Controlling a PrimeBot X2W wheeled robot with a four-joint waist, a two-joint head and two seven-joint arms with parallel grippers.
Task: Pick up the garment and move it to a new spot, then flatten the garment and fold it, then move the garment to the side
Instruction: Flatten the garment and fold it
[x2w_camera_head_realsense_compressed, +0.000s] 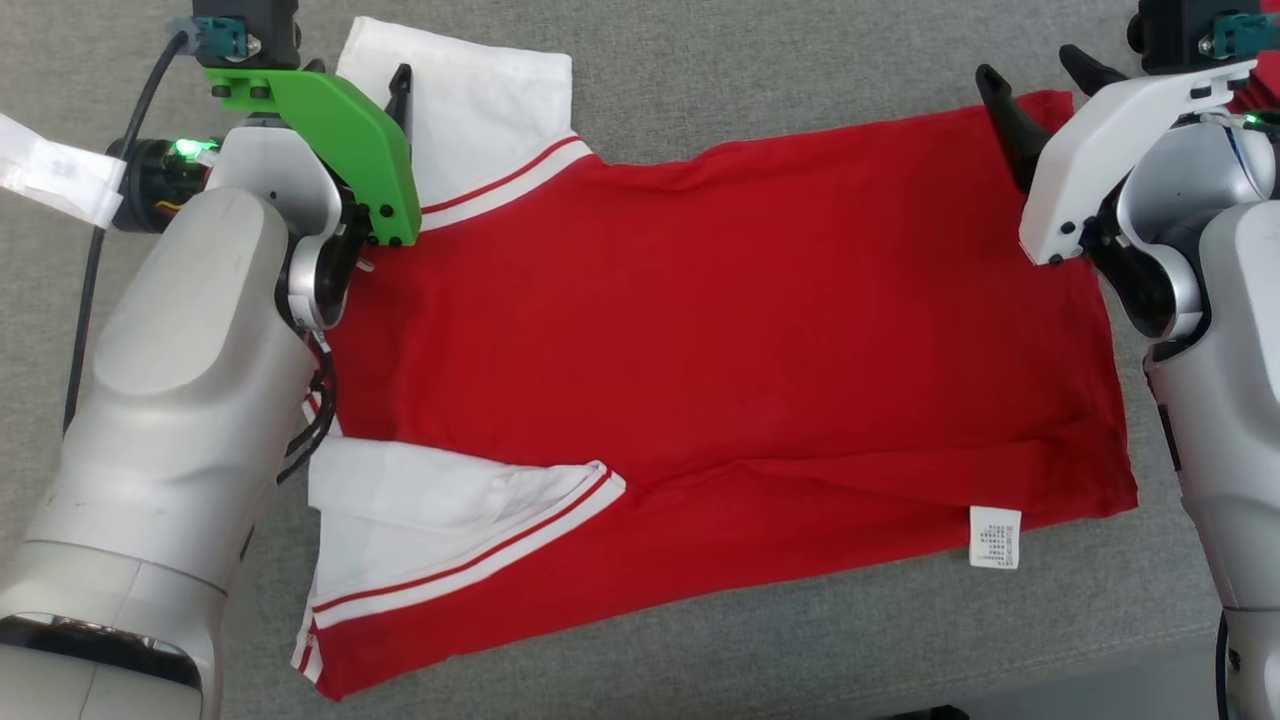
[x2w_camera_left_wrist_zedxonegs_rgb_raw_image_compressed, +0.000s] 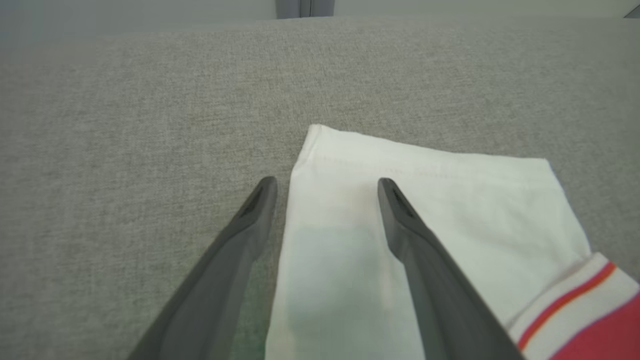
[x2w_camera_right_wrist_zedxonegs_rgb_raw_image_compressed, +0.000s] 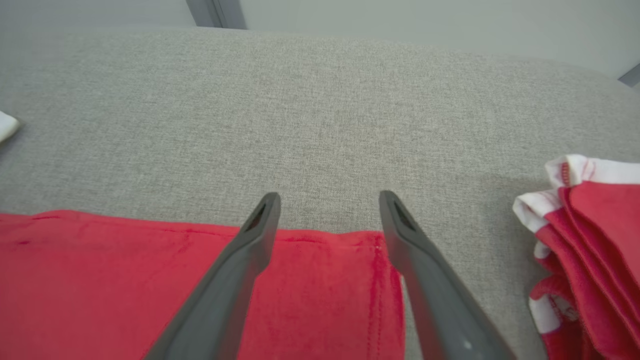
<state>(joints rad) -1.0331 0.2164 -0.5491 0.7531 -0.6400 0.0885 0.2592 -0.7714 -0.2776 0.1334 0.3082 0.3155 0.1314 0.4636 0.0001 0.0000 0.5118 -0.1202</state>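
Quick status from my end of the link; the red T-shirt (x2w_camera_head_realsense_compressed: 720, 350) is lying spread flat on the grey fabric surface (x2w_camera_head_realsense_compressed: 750, 80), turned sideways, so the sleeves sit on the robot's left and the hem on its right; there are a few soft wrinkles along the near edge. The far white sleeve (x2w_camera_head_realsense_compressed: 470, 110) pokes out toward the top of the head view; the near white sleeve (x2w_camera_head_realsense_compressed: 430, 510) is folded in over the red body, its red-striped cuff trim showing. A little white care label (x2w_camera_head_realsense_compressed: 995, 537) sticks out past the near edge close to the hem.

The left gripper (x2w_camera_left_wrist_zedxonegs_rgb_raw_image_compressed: 326, 182) is spread wide with nothing in it; in its wrist view one finger is over bare grey cloth and the other over the far sleeve, with the sleeve's side edge running between them; can't tell if the tips touch the fabric. The right gripper (x2w_camera_right_wrist_zedxonegs_rgb_raw_image_compressed: 330, 196) is just as wide and empty too; its fingers straddle the far hem corner, one over red cloth, the other right at the corner's edge.

Off to the right sits a pile of red-and-white garments (x2w_camera_right_wrist_zedxonegs_rgb_raw_image_compressed: 595, 240), well apart from the shirt.
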